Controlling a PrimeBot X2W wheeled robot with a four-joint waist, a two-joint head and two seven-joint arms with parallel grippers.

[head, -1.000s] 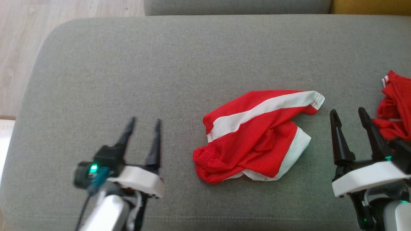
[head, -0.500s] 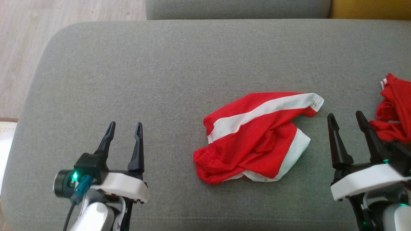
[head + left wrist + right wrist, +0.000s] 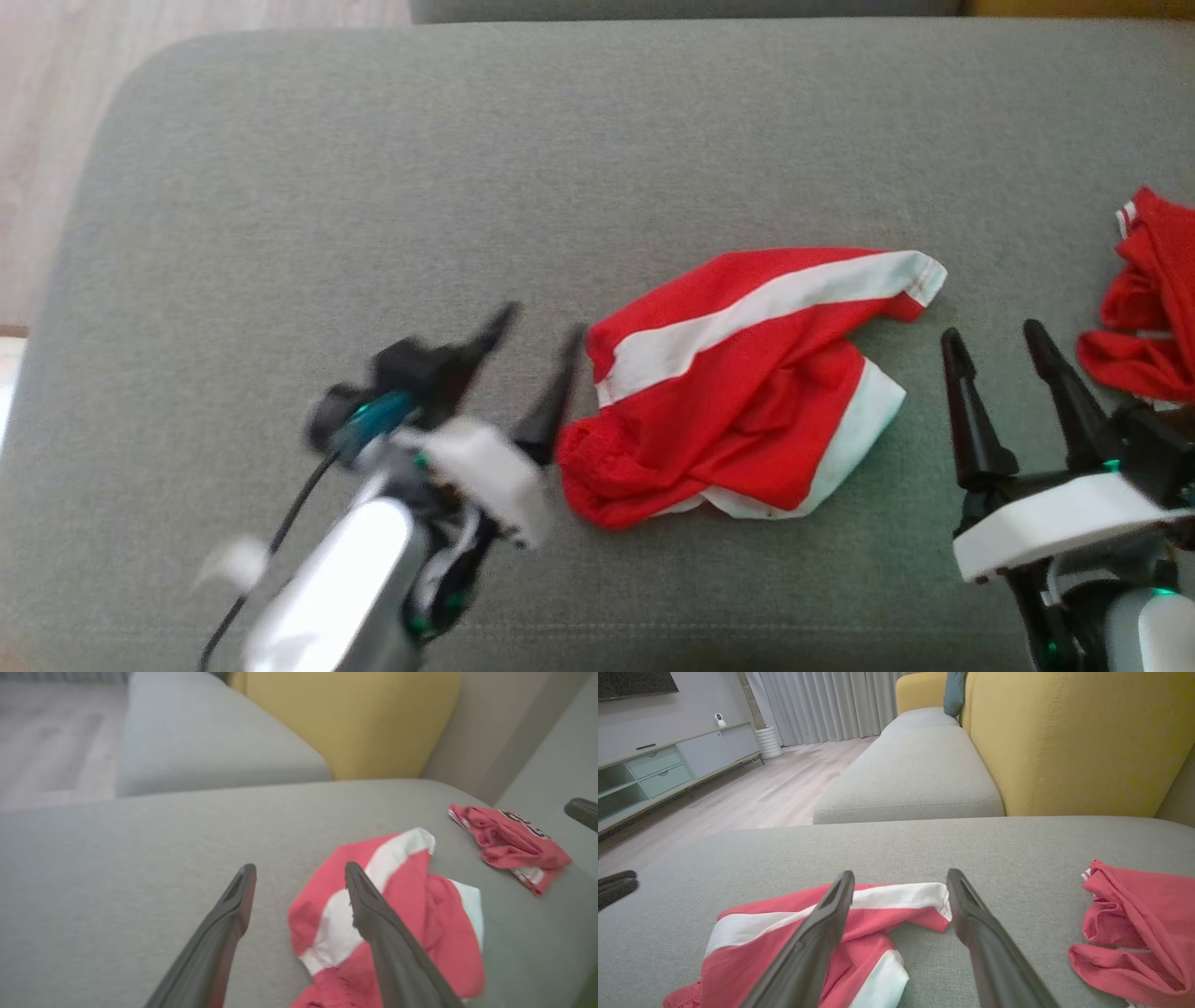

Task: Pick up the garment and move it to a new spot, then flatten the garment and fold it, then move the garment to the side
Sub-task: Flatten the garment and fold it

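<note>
My left gripper (image 3: 543, 319) has swung in from the lower left since a moment ago. Its 2 fingers are spread and empty, the nearer tip just beside the rumpled edge of the red-and-white garment (image 3: 747, 383), which lies crumpled on the grey sofa cushion (image 3: 467, 159). My right gripper (image 3: 990, 331) hovers open and empty between that garment and a second red garment (image 3: 1139, 327) at the cushion's right.

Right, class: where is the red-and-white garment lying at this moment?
In the head view the red-and-white garment lies crumpled on the grey cushion, right of centre, between the left claw and the right claw.
</note>
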